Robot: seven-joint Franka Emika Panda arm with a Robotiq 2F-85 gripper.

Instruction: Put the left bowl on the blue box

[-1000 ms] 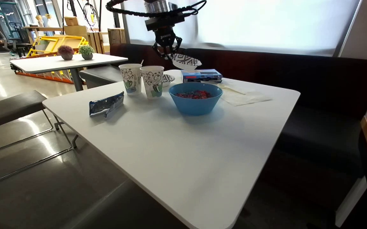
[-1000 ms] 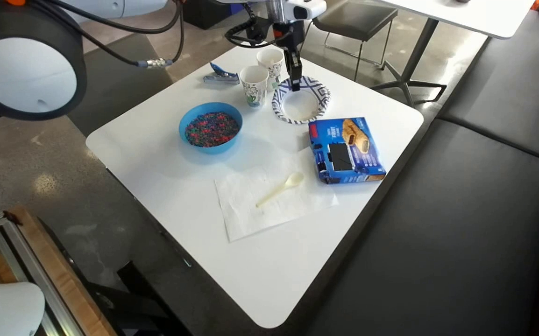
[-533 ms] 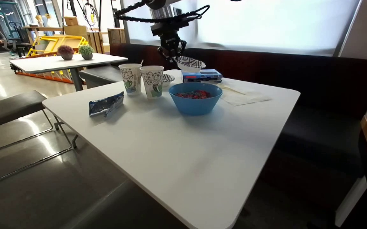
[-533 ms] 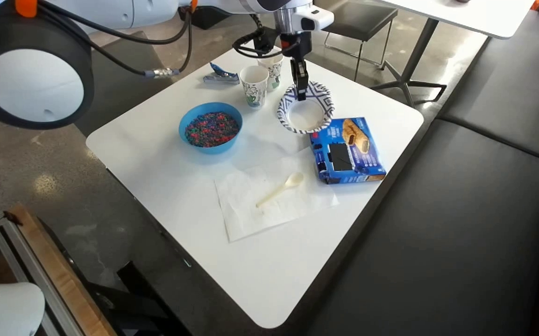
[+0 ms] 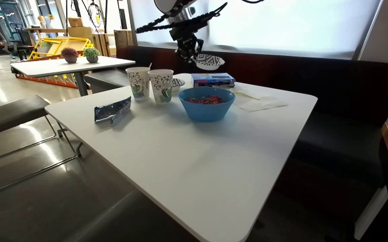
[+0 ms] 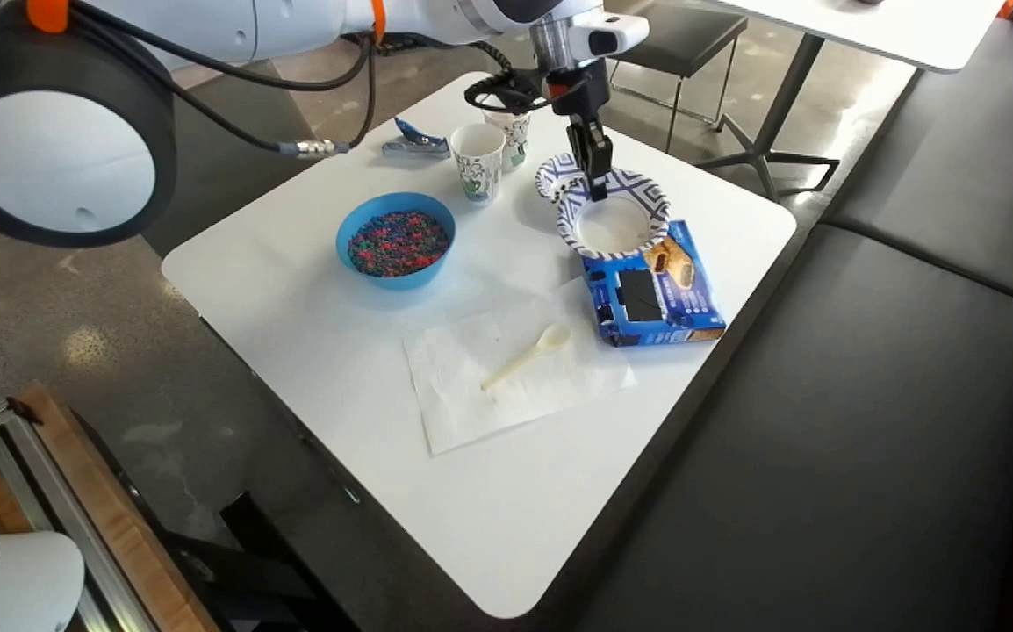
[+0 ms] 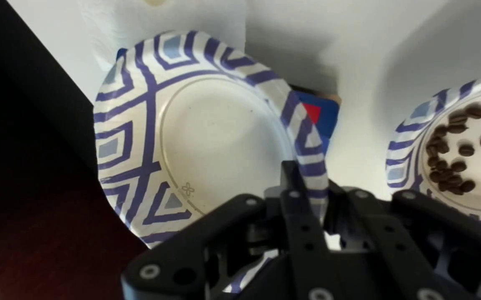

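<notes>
The left bowl, white with a dark geometric pattern, is in the air in both exterior views [image 5: 209, 62] [image 6: 616, 226] and fills much of the wrist view [image 7: 219, 137]. My gripper [image 6: 596, 189] is shut on its rim, with one finger inside and one outside, as the wrist view [image 7: 312, 179] shows. The bowl looks empty and slightly tilted. The blue box [image 6: 660, 303] lies flat near the table edge. In that view the bowl covers the box's far end. In an exterior view [image 5: 213, 80] a gap shows between bowl and box. In the wrist view the bowl hides most of the box [image 7: 324, 114].
A second patterned bowl [image 6: 550, 167] with coffee beans, seen in the wrist view [image 7: 401, 154], stands beside the held bowl. Two paper cups [image 6: 478, 162], a light-blue bowl [image 6: 357, 263], a dark packet [image 6: 417, 145], and a spoon [image 6: 524, 355] on a napkin [image 6: 445, 404] are on the table.
The gripper has carried the bowl rightward in both exterior views, from beside the box to partly over it. The bowl with beans has come into sight behind it in an exterior view.
</notes>
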